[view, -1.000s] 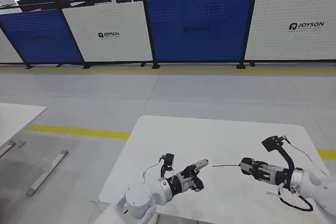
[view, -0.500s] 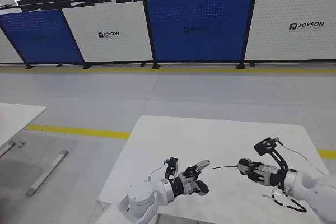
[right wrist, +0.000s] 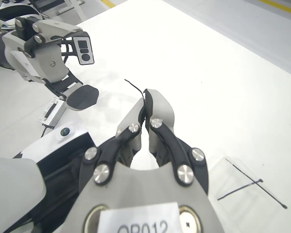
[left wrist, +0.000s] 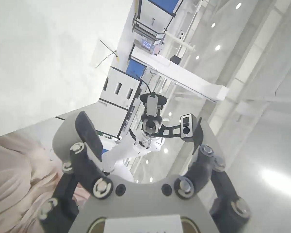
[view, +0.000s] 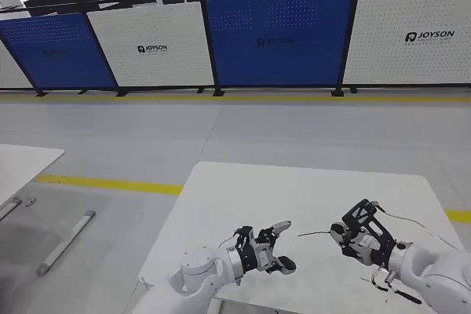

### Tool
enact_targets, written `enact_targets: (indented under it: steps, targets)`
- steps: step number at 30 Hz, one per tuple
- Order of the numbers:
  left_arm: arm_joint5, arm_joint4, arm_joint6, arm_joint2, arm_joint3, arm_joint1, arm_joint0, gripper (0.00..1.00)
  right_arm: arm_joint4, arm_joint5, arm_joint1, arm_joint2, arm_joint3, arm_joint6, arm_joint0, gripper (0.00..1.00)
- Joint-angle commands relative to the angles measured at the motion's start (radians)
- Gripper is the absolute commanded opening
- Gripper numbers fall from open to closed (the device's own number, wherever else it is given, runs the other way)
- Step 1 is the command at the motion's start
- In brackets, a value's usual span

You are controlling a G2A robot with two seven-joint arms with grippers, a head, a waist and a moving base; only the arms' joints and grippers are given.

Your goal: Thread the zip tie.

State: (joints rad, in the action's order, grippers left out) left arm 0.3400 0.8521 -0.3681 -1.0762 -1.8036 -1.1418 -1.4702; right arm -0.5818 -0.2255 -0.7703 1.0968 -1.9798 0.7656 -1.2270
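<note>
A thin black zip tie (view: pixel 314 233) juts out leftward from my right gripper (view: pixel 335 233), held well above the white table (view: pixel 298 188). In the right wrist view the right gripper (right wrist: pixel 145 98) is shut on the zip tie (right wrist: pixel 134 87), whose free tip curves out past the fingertips. My left gripper (view: pixel 284 247) stands open a short way left of that tip, with nothing between its fingers. From the left wrist view the left gripper (left wrist: pixel 140 132) faces the right gripper (left wrist: pixel 149 124) head on. The right wrist view shows the left gripper (right wrist: pixel 83 75) with its jaws wide apart.
Two spare zip ties (right wrist: pixel 251 185) lie crossed on the table near its edge behind my right gripper, also seen as spare ties (left wrist: pixel 106 54) in the left wrist view. Bare table top stretches beyond both grippers. Another table's corner (view: pixel 16 165) stands far left.
The right wrist has rolled, its camera bracket swinging over, and the gripper has edged left with the zip tie. The left gripper has shifted slightly right and turned toward the tie.
</note>
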Motion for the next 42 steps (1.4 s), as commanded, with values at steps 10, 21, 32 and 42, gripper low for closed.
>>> enact_targets:
  steps: [10,21,32,42]
  targets:
    - [0.0,0.001,0.0,0.0,0.0,0.0,0.0,1.0,-0.146,0.024,-0.001,0.02,-0.04,-0.112,-0.021,0.0]
    - [0.0,0.001,0.0,0.0,0.0,0.0,0.0,1.0,-0.582,-0.044,0.002,0.039,-0.034,-0.44,-0.105,0.0]
    - [0.0,0.001,0.0,0.0,0.0,0.0,0.0,1.0,-0.582,-0.044,0.002,0.039,-0.034,-0.44,-0.105,0.0]
    - [0.0,0.255,0.039,0.098,-0.006,0.007,0.084,1.0,-0.9,-0.115,-0.004,-0.015,-0.089,-0.502,-0.099,0.0]
